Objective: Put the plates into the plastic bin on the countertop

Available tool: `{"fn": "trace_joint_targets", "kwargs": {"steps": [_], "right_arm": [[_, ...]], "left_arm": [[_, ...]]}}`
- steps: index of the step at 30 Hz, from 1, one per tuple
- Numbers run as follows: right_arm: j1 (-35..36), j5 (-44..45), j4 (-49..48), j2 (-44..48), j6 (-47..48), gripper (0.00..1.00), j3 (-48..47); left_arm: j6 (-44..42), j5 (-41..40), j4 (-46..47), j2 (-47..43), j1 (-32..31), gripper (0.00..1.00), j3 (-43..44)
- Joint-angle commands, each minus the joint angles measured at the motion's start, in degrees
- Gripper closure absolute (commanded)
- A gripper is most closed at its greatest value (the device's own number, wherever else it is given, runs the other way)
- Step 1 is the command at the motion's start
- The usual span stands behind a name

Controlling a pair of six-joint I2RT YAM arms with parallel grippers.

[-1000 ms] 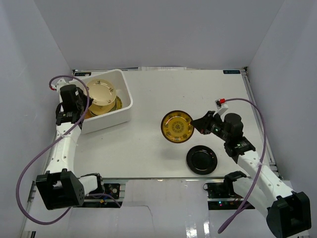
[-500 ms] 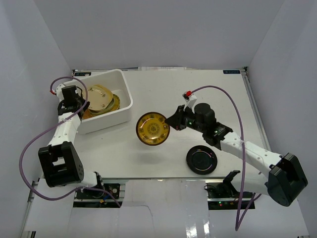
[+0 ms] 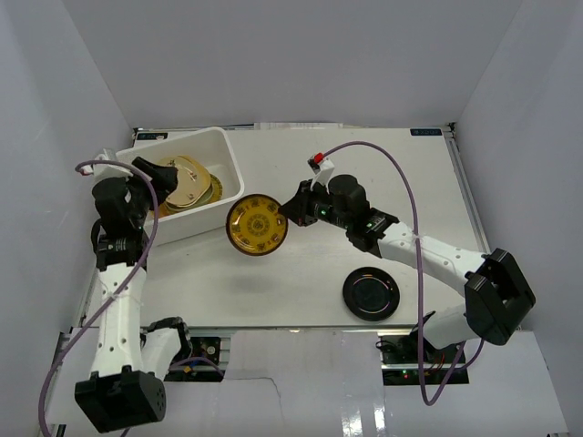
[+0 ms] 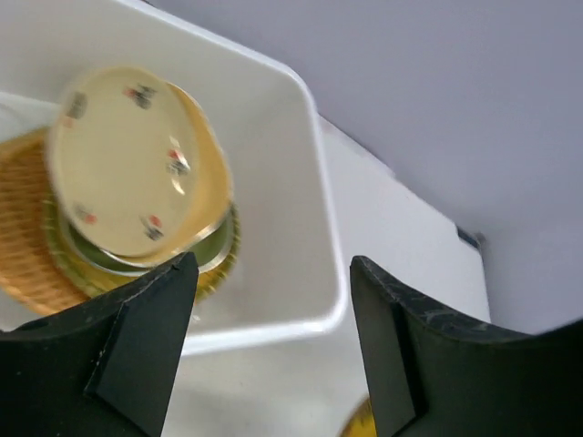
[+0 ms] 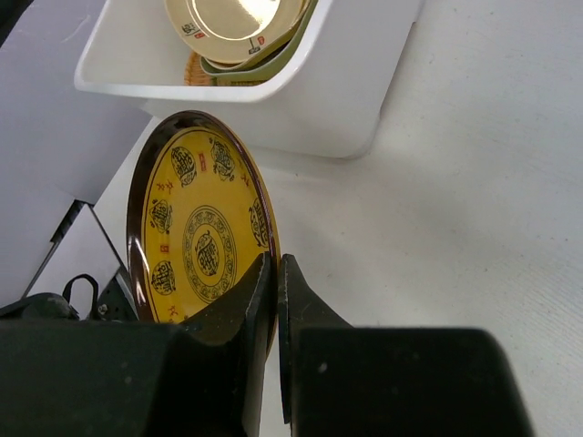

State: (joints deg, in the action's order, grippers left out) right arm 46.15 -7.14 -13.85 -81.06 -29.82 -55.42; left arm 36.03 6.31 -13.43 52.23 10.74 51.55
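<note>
The white plastic bin (image 3: 196,221) stands at the far left of the countertop (image 3: 383,173). Inside it a round cream plate (image 3: 187,177) (image 4: 127,164) tops a tilted stack of green, yellow and tan woven plates (image 4: 27,259). My left gripper (image 3: 157,173) (image 4: 273,346) hangs open by the bin's left side, with nothing between its fingers. My right gripper (image 3: 290,211) (image 5: 276,273) is shut on the rim of a dark-patterned yellow plate (image 3: 257,225) (image 5: 196,232), held on edge above the countertop just right of the bin (image 5: 337,100). A glossy black plate (image 3: 371,293) lies flat at the near right.
Grey walls close in the countertop on three sides. The right arm stretches across the middle of the surface, its purple cable arching above it. The arm bases and their cables sit at the near edge.
My left gripper let go of the cream plate, which now lies on the stack, opened and drew back. My right arm carried the dark-patterned yellow plate leftward to the bin.
</note>
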Motion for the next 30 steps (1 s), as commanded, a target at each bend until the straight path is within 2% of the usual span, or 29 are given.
{"fn": "trace_joint_targets", "kwargs": {"steps": [1,2,5,8,11,13,14,15,17,18,20,21,22,23,24,28,29,30], "right_arm": [[0.17,1.25,-3.91,0.55,-0.5,0.92,-3.47],[0.08,1.33,-3.65,0.64,-0.32,0.92,-3.56],[0.08,0.9,-3.73,0.81,-0.32,0.92,-3.12],[0.17,-0.86,-4.78,1.34,-0.94,0.92,-2.33],[0.17,-1.39,-5.4,1.87,-1.38,0.92,-1.62],[0.17,-1.92,-5.58,2.22,-1.55,0.92,-1.1],[0.17,-1.92,-5.66,2.39,-1.73,0.92,-0.92],[0.17,-2.0,-5.75,2.57,-1.73,0.92,-0.66],[0.08,-1.57,-5.84,3.36,-1.9,0.92,0.05],[0.08,-1.39,-5.75,3.88,-1.82,0.92,0.22],[0.17,-0.87,-5.49,4.24,-1.82,0.92,0.66],[0.17,-0.6,-5.14,4.59,-1.82,0.89,0.75],[0.17,-0.51,-4.62,4.77,-1.82,0.84,1.19],[0.17,-0.34,-4.26,5.03,-1.47,0.75,1.45],[0.17,-0.25,-3.82,5.99,-1.29,0.55,1.71],[-0.01,2.9,2.05,10.91,2.56,0.25,5.39],[-0.01,3.53,3.03,12.4,2.58,0.25,6.8],[-0.1,4.32,4.08,15.81,3.88,0.2,8.29]], "left_arm": [[-0.78,16.69,-3.17,-3.09,-3.09,0.23,-3.56],[-1.31,22.12,-4.14,-3.44,-5.18,0.25,-3.74],[-4.47,25.77,-9.14,-4.15,-10.89,0.25,-3.65],[-6.67,26.39,-12.93,-4.15,-16.52,0.22,-4.09],[-7.38,25.78,-13.11,-3.28,-18.91,0.21,-5.67],[-7.82,24.81,-12.85,-2.22,-19.53,0.26,-6.2],[-7.91,24.55,-12.5,-1.96,-19.71,0.31,-6.37],[-7.99,23.85,-12.06,-1.69,-19.88,0.39,-6.63],[-8.26,22.97,-11.71,-1.16,-20.32,0.46,-6.55],[-8.26,22.61,-11.62,-1.16,-20.41,0.68,-6.55],[-7.56,21.82,-10.83,-1.86,-20.5,0.86,-6.55],[-7.21,20.95,-10.57,-2.04,-20.5,0.97,-6.46],[-6.94,20.42,-10.39,-2.22,-20.5,1.0,-6.2],[-6.42,19.8,-9.95,-2.22,-20.5,1.0,-5.24],[-6.24,18.84,-9.69,-2.22,-20.5,1.0,-4.71],[-5.71,9.37,-7.32,0.5,-20.41,1.0,-1.99],[-5.8,6.64,-7.05,1.55,-20.41,1.0,-1.54],[-5.8,4.0,-6.79,4.09,-20.06,1.0,-1.02]]}}
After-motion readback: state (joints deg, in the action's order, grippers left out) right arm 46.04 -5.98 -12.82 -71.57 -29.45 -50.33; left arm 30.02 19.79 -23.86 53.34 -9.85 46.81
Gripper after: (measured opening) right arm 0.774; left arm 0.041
